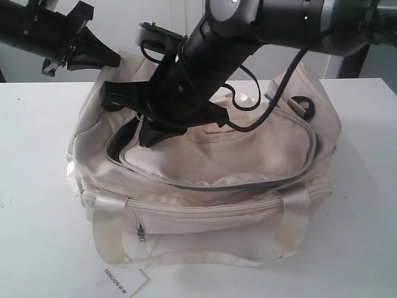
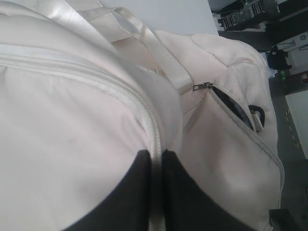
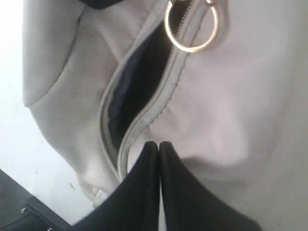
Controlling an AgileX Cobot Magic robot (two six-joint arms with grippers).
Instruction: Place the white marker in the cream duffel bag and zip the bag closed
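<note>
White table (image 1: 37, 217) is carrying the cream duffel bag (image 1: 217, 211), zipper gaping; left gripper (image 2: 156, 154) is pinching its far-left seam, right gripper (image 3: 159, 145) is pressing clenched beside the opening.

Frontal overview; wrist close-ups of bag (image 1: 205, 214)

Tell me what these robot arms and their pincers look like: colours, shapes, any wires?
Both arms are round black tubes; the right arm has a glossy grey joint section, and the left arm looks all black. Black cables loop off the right arm. The left gripper and right gripper each end in two matte black, wedge-shaped fingers. No markings show.
</note>
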